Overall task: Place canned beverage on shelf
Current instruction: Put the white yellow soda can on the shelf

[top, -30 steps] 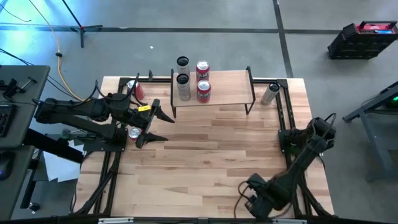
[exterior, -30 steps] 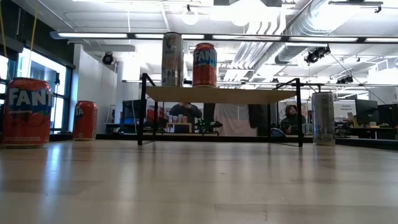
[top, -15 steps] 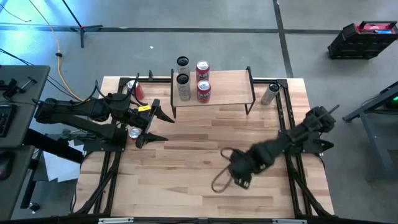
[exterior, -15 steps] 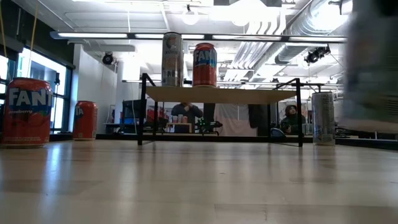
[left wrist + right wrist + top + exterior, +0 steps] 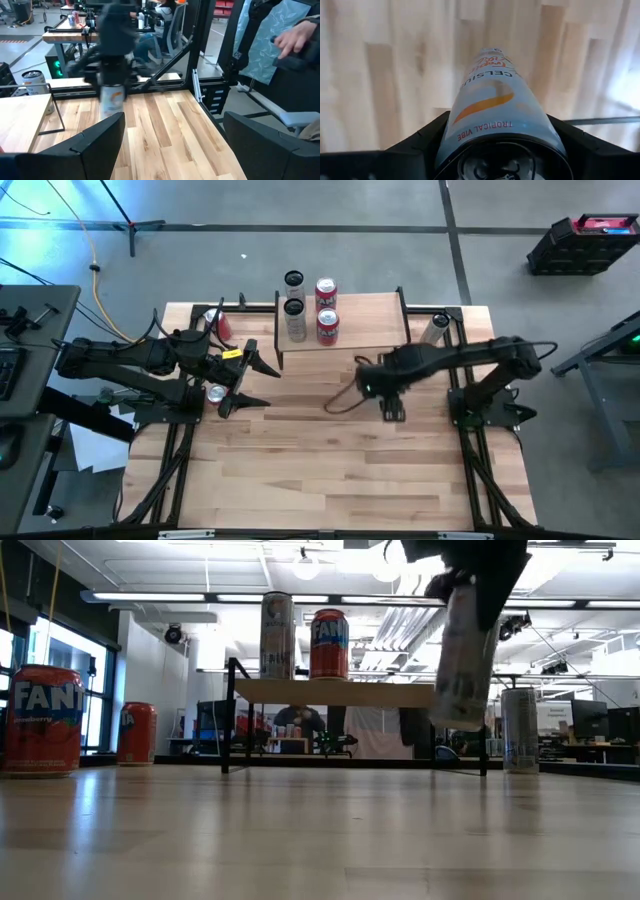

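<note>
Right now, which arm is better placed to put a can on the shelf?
Right: its gripper holds a slim can just in front of the shelf; the left gripper waits open and empty.

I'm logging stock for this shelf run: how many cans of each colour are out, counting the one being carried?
Red cans: 4
Silver or white cans, including the held can: 4
Total: 8

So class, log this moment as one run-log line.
right gripper: carrying slim silver Celsius can | target: wooden-topped black-legged shelf | left gripper: open, waiting
</note>
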Available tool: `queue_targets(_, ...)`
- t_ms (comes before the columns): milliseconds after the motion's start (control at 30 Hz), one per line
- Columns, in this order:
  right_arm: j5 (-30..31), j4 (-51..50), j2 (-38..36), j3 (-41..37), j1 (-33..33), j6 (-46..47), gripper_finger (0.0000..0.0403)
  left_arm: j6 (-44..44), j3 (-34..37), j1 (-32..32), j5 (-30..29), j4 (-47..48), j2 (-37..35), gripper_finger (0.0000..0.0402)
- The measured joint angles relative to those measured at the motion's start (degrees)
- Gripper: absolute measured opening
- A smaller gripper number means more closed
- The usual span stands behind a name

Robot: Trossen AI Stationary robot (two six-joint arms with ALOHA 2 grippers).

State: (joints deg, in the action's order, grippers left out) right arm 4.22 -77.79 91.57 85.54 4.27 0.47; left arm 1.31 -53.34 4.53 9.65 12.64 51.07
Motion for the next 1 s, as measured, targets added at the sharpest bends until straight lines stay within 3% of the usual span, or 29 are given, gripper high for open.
queue_targets(200,0.0,1.7,0.3,0.0,-7.3,-16.3,0.0247,0.0,0.0,0.0,0.0,0.0,0.0,0.0328)
queue_targets(367,-4.1,1.7,1.4,-0.2,-9.5,-24.2,0.0247,0.0,0.0,0.0,0.0,0.0,0.0,0.0328)
queue_targets(1000,-4.5,10.6,10.2,-0.2,-0.5,-42.6,0.0248,0.0,0.0,0.0,0.0,0.0,0.0,0.0328)
